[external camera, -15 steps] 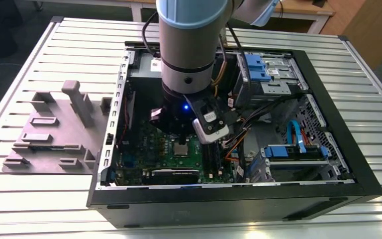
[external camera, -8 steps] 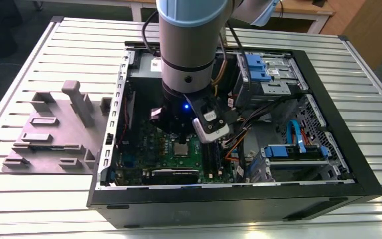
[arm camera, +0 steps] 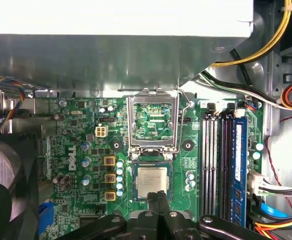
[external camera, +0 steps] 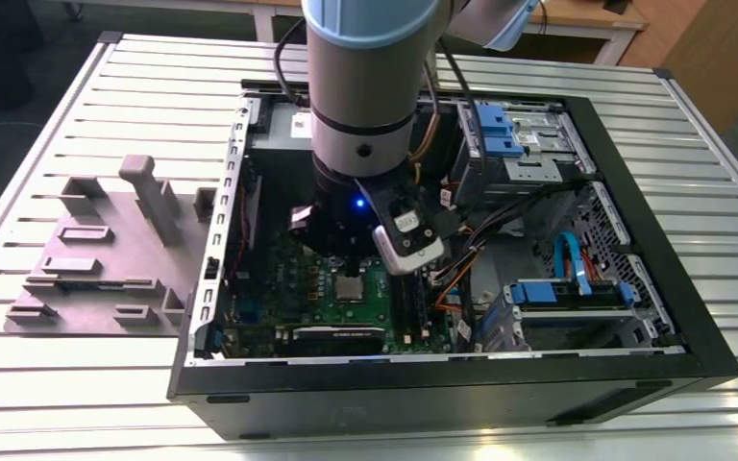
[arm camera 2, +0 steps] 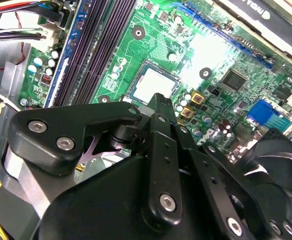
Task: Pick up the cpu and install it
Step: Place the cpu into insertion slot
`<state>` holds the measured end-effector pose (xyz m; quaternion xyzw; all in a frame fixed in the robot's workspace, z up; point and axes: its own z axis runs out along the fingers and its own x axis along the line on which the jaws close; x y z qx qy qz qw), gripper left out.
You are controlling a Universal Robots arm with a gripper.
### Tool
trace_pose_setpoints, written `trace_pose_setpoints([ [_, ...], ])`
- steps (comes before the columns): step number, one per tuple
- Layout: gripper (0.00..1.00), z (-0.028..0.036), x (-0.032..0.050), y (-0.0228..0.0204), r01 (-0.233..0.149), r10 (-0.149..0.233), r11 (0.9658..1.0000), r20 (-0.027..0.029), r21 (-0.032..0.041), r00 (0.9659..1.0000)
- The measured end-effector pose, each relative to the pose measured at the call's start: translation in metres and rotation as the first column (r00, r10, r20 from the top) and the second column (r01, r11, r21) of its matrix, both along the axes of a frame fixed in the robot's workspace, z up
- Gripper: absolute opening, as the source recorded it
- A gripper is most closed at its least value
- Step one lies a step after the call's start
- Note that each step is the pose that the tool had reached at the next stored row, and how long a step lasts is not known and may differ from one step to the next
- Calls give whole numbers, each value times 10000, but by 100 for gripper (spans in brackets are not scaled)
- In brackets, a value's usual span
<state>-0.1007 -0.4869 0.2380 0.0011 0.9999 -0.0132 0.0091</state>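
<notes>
Slatted counter, open PC case: cpu is seen seated in socket, load frame raised. Claw is pinched shut, empty, beside cpu. If clipped, chip could be skewed, pins bent.

I see the arm standing almost vertical in the exterior view, wrist pointing straight down. In both wrist views the gripper has its black fingers closed, tip against tip.
</notes>
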Motion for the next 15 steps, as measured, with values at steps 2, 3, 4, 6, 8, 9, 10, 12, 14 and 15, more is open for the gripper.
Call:
trace_pose_setpoints([
  [2,10,6,0,0,0,0,10000,0,1,10000],
  [3,10,9,0,0,0,0,10000,0,0,10000],
  [4,10,13,0,0,0,0,10000,0,0,10000],
  [6,10,19,0,0,0,0,10000,0,0,10000],
  [8,10,25,0,0,0,0,10000,0,0,10000],
  [9,10,28,0,0,0,0,10000,0,1,10000],
  [10,10,31,0,0,0,0,10000,0,0,10000],
  [12,10,37,0,0,0,0,10000,0,0,10000],
  [14,10,43,0,0,0,0,10000,0,0,10000],
  [15,10,46,0,0,0,0,10000,0,0,10000],
])
